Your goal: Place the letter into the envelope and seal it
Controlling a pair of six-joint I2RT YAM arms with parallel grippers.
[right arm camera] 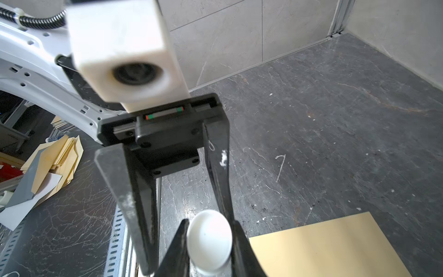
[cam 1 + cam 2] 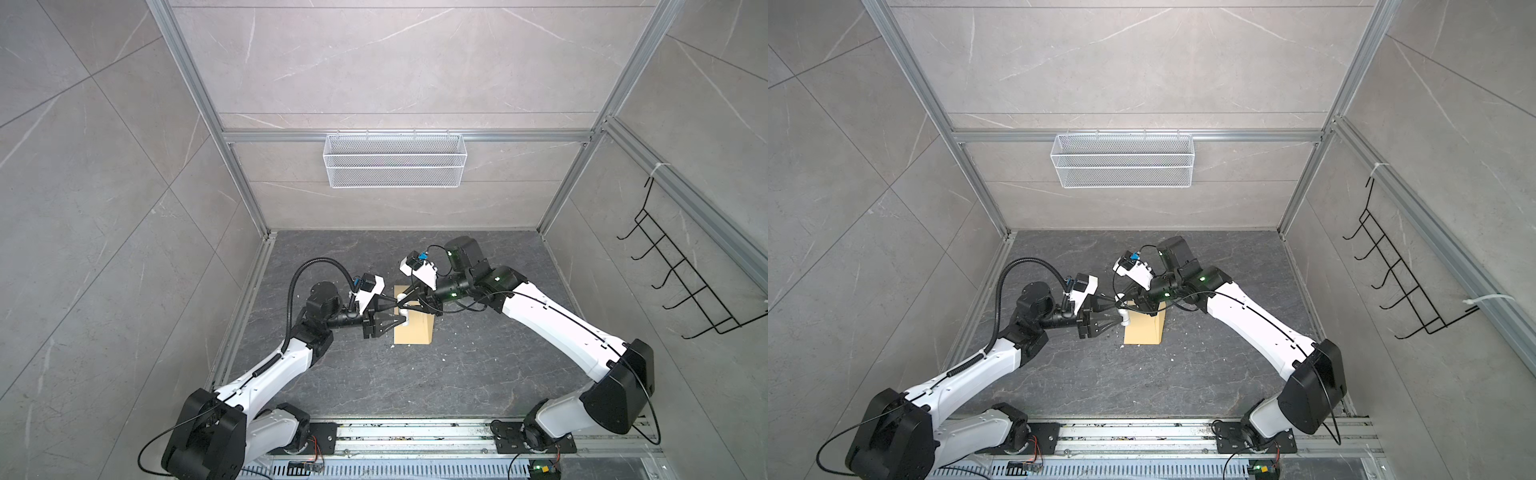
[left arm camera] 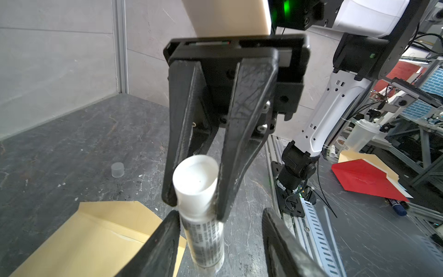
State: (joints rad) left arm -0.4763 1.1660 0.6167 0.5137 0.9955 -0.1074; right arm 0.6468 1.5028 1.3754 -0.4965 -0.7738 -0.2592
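Note:
The plain yellow-tan envelope (image 2: 415, 330) (image 2: 1144, 330) lies flat on the dark table, and a corner of it shows in both wrist views (image 3: 84, 239) (image 1: 323, 247). The letter does not show in any view. Over the envelope's left edge, my right gripper (image 2: 402, 300) (image 1: 210, 223) is shut on the top end of a white glue stick (image 3: 203, 215) (image 1: 209, 242) that hangs downward. My left gripper (image 2: 401, 312) (image 3: 220, 215) faces it, open, its fingers on either side of the stick's printed lower body; one finger (image 3: 165, 242) lies close beside the stick.
A small clear cap (image 3: 117, 169) stands on the table beyond the envelope. A white wire basket (image 2: 395, 160) hangs on the back wall and a black hook rack (image 2: 685, 282) on the right wall. Loose envelopes (image 1: 60, 158) and a red one (image 3: 366, 177) lie outside the cell.

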